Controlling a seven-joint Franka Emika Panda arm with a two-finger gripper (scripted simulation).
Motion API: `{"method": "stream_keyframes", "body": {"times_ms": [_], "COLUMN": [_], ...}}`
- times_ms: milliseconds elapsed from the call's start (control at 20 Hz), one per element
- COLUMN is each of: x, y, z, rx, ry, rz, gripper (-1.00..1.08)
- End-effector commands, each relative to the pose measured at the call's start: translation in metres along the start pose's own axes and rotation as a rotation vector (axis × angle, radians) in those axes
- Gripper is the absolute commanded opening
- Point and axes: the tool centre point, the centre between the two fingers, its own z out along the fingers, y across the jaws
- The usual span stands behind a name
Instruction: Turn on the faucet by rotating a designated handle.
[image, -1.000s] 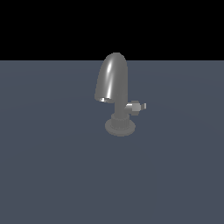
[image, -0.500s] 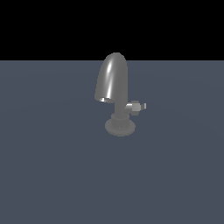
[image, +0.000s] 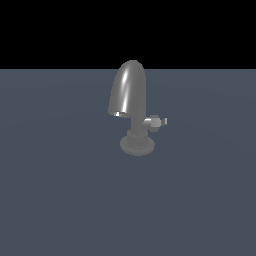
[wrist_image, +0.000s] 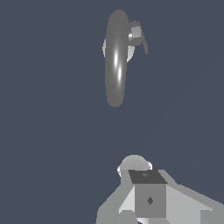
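The faucet (image: 132, 107) stands alone on the flat grey surface (image: 60, 200), roughly in the middle of the exterior view and toward its far half. Its big arched spout (image: 128, 90) leans over to the exterior view's left, and the handle (image: 155, 122) pokes out of the short stem toward the exterior view's right, just above the round base (image: 136, 145). That split suits me: the part I have to turn sits on the open side, away from the hood, so I can reach it without brushing the spout.

My gripper (wrist_image: 146, 199) does not appear in the exterior view at all. In the wrist view I look down on the faucet (wrist_image: 116, 57) from above, with the handle (wrist_image: 139, 37) showing as a small stub and thin bar beside the spout. The faucet lies well apart from my hand, with nothing touching it. Only the body of my hand is in the picture, not the fingertips, so I cannot tell whether they are spread or pressed together. I judge that the approach has not yet begun in earnest.
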Motion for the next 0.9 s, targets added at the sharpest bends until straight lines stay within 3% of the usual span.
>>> {"method": "stream_keyframes", "body": {"times_ms": [0, 850], "x": [0.013, 0.106], "y": [-0.003, -0.008], "z": [0.0, 0.011], "rx": [0.022, 0.185], "ry": [-0.042, -0.342], "rz": [0.04, 0.33], "gripper": [-1.0, -1.0]}}
